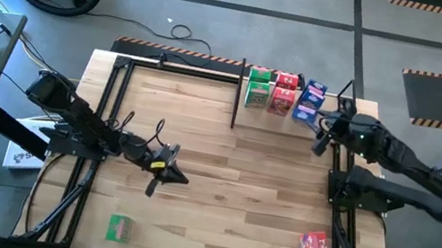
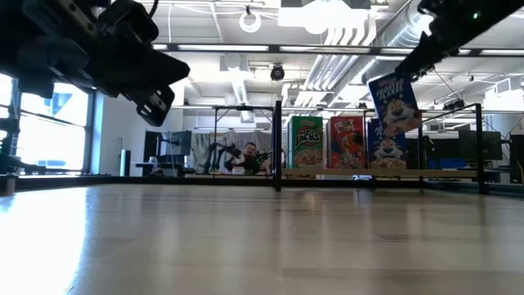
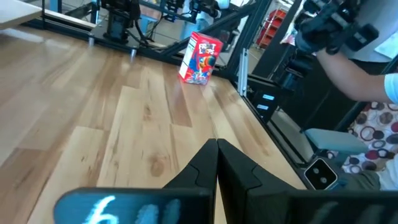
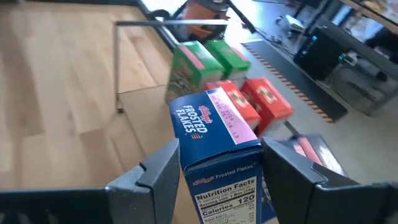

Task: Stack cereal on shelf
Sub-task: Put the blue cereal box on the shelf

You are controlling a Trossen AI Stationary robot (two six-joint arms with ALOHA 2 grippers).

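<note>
The right fingers (image 4: 217,180) stand part open around a blue box (image 4: 217,140) of Frosted Flakes, one finger on each side, and hold it in the air above the shelf (image 1: 239,91). Just beyond the fingers, green boxes (image 1: 257,88) and red boxes (image 1: 283,95) stand in a row on the shelf, with another blue box (image 2: 385,152) below the held one. The left fingers (image 3: 217,163) are pressed together with nothing between them, low over the middle of the tabletop (image 1: 265,186). Ahead of them, well apart, a red box (image 3: 201,58) stands near the tabletop's edge. A green box (image 1: 119,228) lies near the front edge, behind the left fingers.
</note>
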